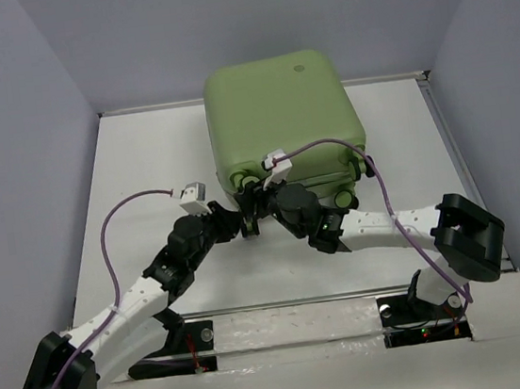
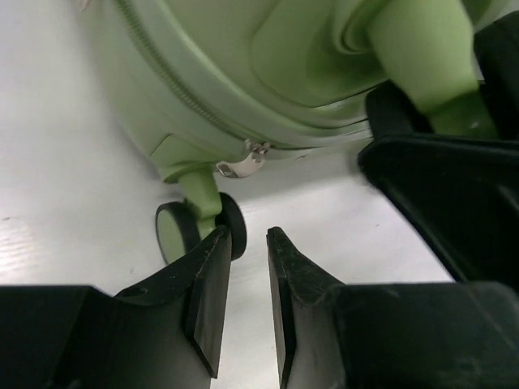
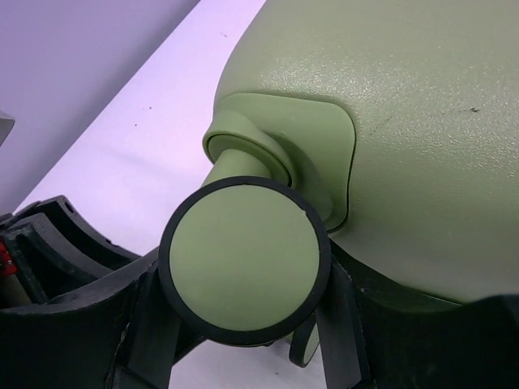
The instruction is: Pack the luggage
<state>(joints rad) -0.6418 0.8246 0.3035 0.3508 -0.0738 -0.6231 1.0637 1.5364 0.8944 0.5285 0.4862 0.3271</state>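
Observation:
The luggage point(image 1: 279, 116) is a light-green hard-shell suitcase lying flat and closed at the back middle of the table. Both grippers are at its near edge by the caster wheels. My left gripper point(image 1: 245, 223) is slightly open and empty; in the left wrist view its tips point(image 2: 249, 237) sit just below a caster wheel point(image 2: 182, 231) and the silver zipper pull point(image 2: 242, 162). My right gripper point(image 1: 262, 194) is closed on a caster wheel. Its fingers point(image 3: 150, 324) stand wide apart on either side of the wheel point(image 3: 243, 259), which hides their tips.
The white table point(image 1: 143, 171) is closed in by grey walls at the back and both sides. A metal rail point(image 1: 292, 302) runs along the near edge by the arm bases. The right gripper's black body point(image 2: 454, 211) sits close beside the left fingers.

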